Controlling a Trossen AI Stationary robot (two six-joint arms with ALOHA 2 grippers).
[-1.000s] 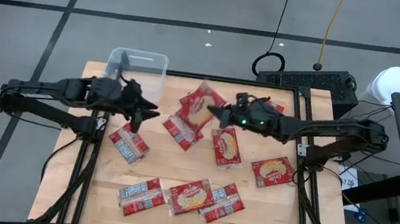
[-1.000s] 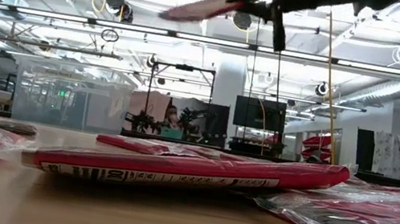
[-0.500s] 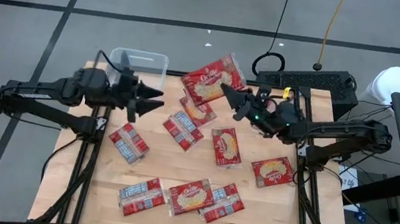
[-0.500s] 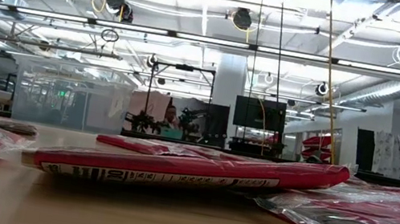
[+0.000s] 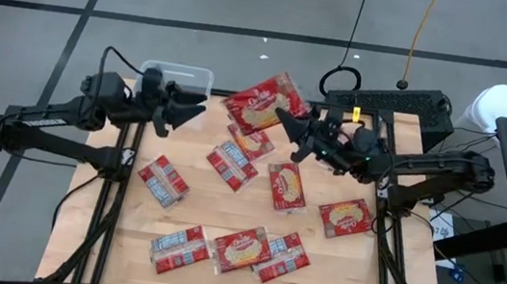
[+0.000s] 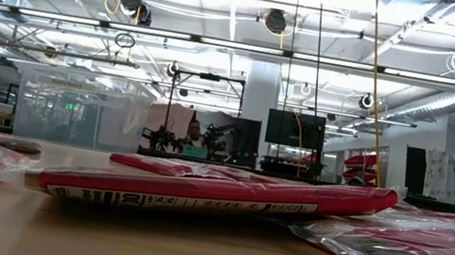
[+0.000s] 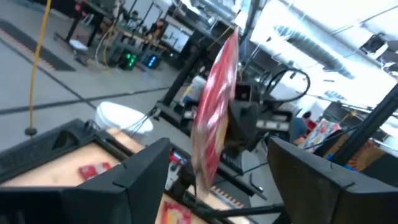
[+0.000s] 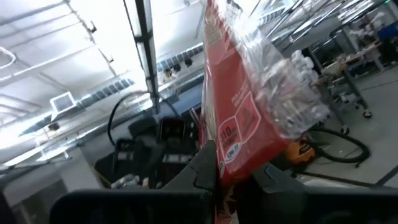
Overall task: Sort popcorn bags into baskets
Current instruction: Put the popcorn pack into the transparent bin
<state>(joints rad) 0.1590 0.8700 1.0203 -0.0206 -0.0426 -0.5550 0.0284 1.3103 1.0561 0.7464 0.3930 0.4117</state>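
Holding a bag up in the air above the bench's far edge, right tool is clamped on the bag's near-right corner; red-and-cream face shows up in the high view. Right wrist view has the fingers pinched together on the bag's red edge, clear wrapper flaring past them. Left tool is raised by the far-left corner, just beside the basket, fingers spread apart and empty, aimed at the held bag. Left wrist view sees that bag edge-on between its own two fingers, well apart from them.

Basket is a clear tub on the far-left corner, partly hidden by the left arm; contents cannot tell.

Other bags lie flat on the bench: two overlapping near the centre just under the held one, one right of centre, one near the right edge, one toward the left edge, three in a row along the near edge.

Low view shows only bags lying on the bench, the closest one edge-on; neither tool in it.
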